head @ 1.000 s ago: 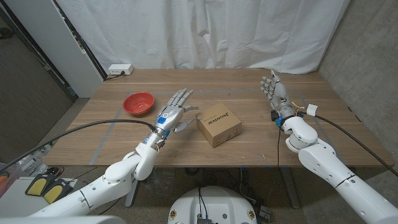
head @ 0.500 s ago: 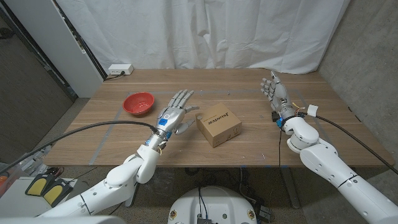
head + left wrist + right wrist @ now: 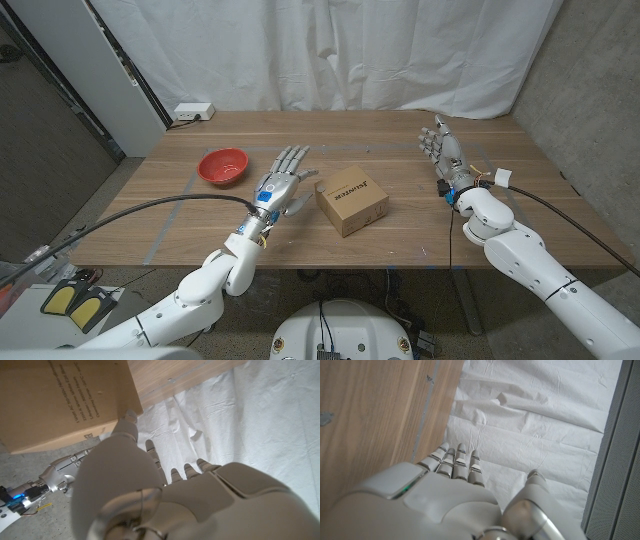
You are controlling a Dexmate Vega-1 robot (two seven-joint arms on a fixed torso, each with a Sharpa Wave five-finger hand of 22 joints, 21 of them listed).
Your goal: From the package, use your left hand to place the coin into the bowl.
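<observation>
Reach step: left hand (image 3: 281,176) hung empty, fingers spread, just beside the closed package (image 3: 352,200) mid-desk; red bowl (image 3: 222,165) sat near its other side. Coin on top, at the package's left corner; next likely taking it off the package.

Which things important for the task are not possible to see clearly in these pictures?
- Coin: very small in the head view, on the package's top left corner.
- Package in the left wrist view: cut off by the picture's edges, partly covered by the left hand.
- Right hand: palm side hidden, head view.
</observation>
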